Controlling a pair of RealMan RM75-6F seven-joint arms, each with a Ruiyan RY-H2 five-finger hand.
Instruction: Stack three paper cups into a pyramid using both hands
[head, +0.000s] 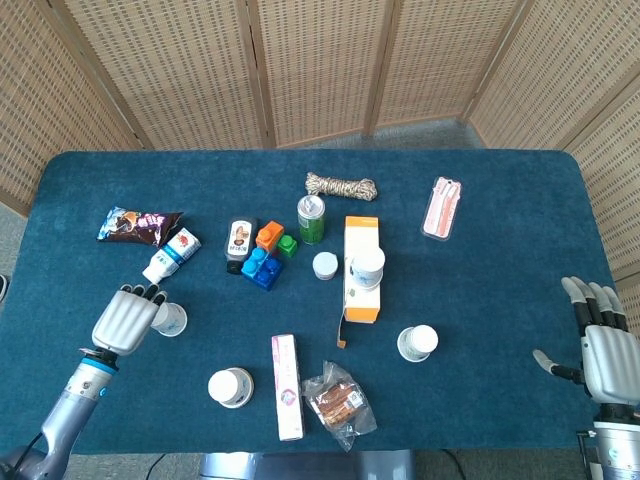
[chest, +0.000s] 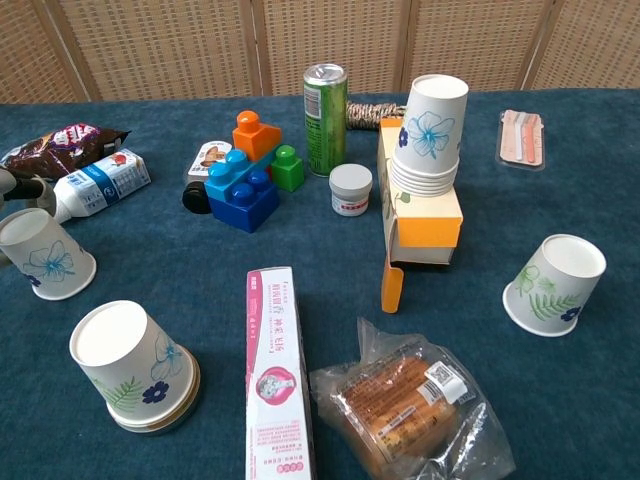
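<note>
A blue-flower paper cup (head: 170, 320) (chest: 45, 257) stands upside down at the table's left. My left hand (head: 124, 319) holds it: the palm is against its left side and the fingers (head: 146, 292) curl round its far side. Only fingertips (chest: 12, 186) show in the chest view. A leaf-print cup (head: 231, 387) (chest: 130, 366) stands upside down at the front left, and another cup (head: 417, 342) (chest: 555, 283) at the right. My right hand (head: 600, 345) hovers open at the far right, away from all cups.
A stack of cups (chest: 428, 135) stands on an orange-and-white box (chest: 428, 220) in the middle. Near it are a toothpaste box (chest: 277, 370), a snack bag (chest: 410, 400), toy blocks (chest: 243, 180), a green can (chest: 326, 105), a small jar (chest: 351, 190) and a milk bottle (chest: 95, 183).
</note>
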